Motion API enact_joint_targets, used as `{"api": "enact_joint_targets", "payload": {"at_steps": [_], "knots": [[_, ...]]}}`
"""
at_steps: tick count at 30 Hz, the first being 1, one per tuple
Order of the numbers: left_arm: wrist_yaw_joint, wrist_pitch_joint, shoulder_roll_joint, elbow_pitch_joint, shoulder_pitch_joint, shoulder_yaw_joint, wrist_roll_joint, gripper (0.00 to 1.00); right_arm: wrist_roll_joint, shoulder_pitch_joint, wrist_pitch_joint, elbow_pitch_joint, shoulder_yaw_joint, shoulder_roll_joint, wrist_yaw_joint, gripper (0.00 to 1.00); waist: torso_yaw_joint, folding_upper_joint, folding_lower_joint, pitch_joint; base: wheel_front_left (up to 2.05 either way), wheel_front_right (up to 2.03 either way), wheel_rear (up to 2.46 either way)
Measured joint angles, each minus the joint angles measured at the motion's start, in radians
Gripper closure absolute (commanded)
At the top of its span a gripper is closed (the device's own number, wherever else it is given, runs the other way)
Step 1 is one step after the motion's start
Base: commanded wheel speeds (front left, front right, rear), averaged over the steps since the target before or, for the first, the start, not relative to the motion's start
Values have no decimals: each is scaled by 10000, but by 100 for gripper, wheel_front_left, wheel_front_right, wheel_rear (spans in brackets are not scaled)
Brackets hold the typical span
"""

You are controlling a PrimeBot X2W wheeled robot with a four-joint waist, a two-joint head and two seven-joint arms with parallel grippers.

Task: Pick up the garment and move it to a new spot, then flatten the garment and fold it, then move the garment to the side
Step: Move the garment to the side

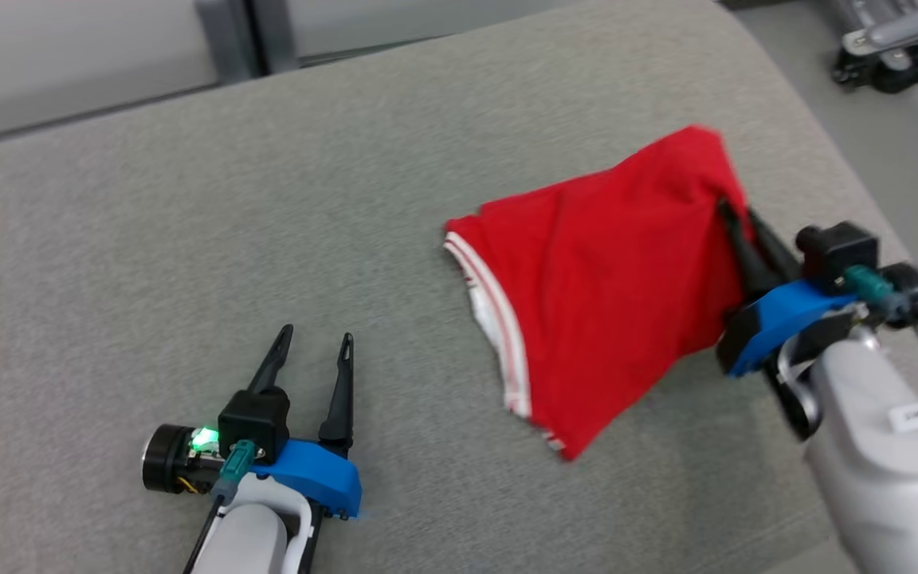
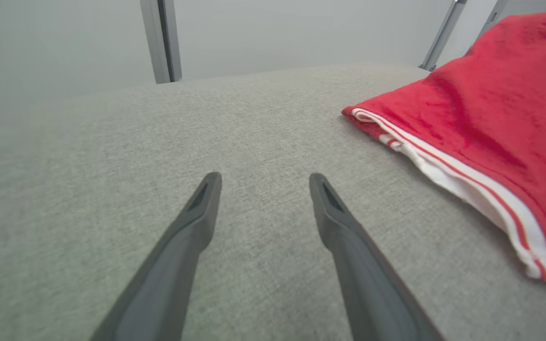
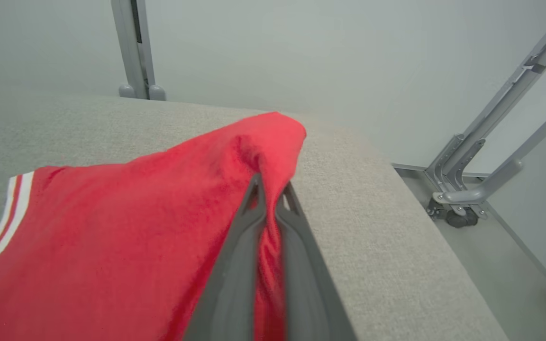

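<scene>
Grey woven fabric covers the broad padded surface, with a pale wall panel and a grey upright post at its far edge. At the near left, the left gripper sits low over the bare cloth, its two dark fingers spread apart with nothing between them. Right of centre, well apart from it, is the red garment, with a white, red-striped band along its left edge. That left part rests on the surface, while the right side rises into a peak. At the peak, the right gripper has its fingers pressed together on a fold of the red cloth. Far right, beyond the surface's edge, a grey metal frame stands on the floor.
</scene>
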Motion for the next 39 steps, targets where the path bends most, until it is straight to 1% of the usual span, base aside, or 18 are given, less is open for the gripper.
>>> {"api": "enact_joint_targets", "payload": {"at_steps": [2, 3, 5, 10, 13, 15, 16, 19, 21, 22, 24, 25, 26, 29, 31, 35, 37, 39], "knots": [[-2, 0, 12, -6, -45, 67, 67, 0, -410, -425, -4, 249, -215, -422, 2, 100, 306, 0, 1, 143, 0, 0, 0], [-2, 0, 12, -6, -45, 67, 67, 0, -410, -425, -4, 249, -215, -422, 2, 100, 306, 0, 1, 143, 0, 0, 0], [-17, -4, -6, -52, -103, 86, 117, 0, -857, -960, -2, 828, -1051, -1014, 2, 100, 723, 0, 0, 365, 0, 0, 0], [-63, -27, -54, -203, -337, -65, 119, 0, -1992, -1566, -2, 1584, -2918, -1870, 2, 100, 1350, 0, 0, 720, 0, 0, 0], [-52, -29, -75, -290, -492, -236, 88, 0, -2683, -1731, -2, 1827, -4100, -2107, 2, 100, 1656, 0, 0, 921, 0, 0, 0], [-50, -29, -82, -311, -523, -288, 86, 0, -2913, -1758, -2, 1864, -4447, -2146, 2, 100, 1748, -1, 0, 975, 0, 0, 0], [-44, -31, -94, -351, -588, -322, 90, 0, -3404, -1766, 0, 1894, -5039, -2203, 2, 100, 1917, -1, 0, 1075, 0, 0, 0], [-8, -33, -107, -368, -686, -301, 151, 0, -4107, -1768, -2, 1829, -5810, -2265, 4, 100, 2117, 0, 0, 1197, 0, 0, 0], [-8, -33, -115, -384, -702, -293, 157, 0, -4521, -1761, 0, 1668, -6456, -2270, 4, 43, 2216, 0, 0, 1249, 0, 0, 0], [-8, -33, -115, -384, -702, -293, 157, 0, -4521, -1761, 0, 1668, -6456, -2270, 4, 0, 2216, 0, 0, 1249, 0, 0, 0], [-8, -35, -117, -395, -709, -268, 171, 0, -5156, -1761, -8, 1187, -7380, -2232, 2, 0, 2309, -1, 0, 1287, 0, 0, 0], [-8, -35, -117, -395, -709, -268, 171, 0, -5156, -1761, -8, 1187, -7380, -2232, 2, 0, 2309, -1, 0, 1287, 0, 0, 0], [-6, -36, -117, -391, -709, -247, 182, 0, -5438, -1760, -6, 713, -7783, -2057, 2, 0, 2334, -1, 0, 1281, 0, 0, 0], [4, -35, -115, -374, -709, -224, 184, 0, -5492, -1775, -8, 259, -7797, -1774, 0, 0, 2346, -1, 0, 1241, 0, 0, 0], [46, -31, -98, -345, -702, -192, 157, 0, -5033, -1868, -6, -115, -7469, -1354, 0, 0, 2354, 0, 0, 1159, 0, 0, 0], [192, -25, -35, -311, -600, -130, -12, 0, -3814, -1788, -10, -1089, -6046, -387, 2, 0, 2416, 0, 2, 850, 0, 0, 0], [320, -15, -12, -309, -437, -104, -167, 0, -3183, -1353, -12, -1620, -5361, 159, 2, 0, 2464, -1, 1, 626, 0, 0, 0], [431, -13, 15, -343, -355, -96, -313, 0, -2683, -741, -10, -1942, -4798, 447, 2, 0, 2531, 0, 0, 386, 0, 0, 0]]}}
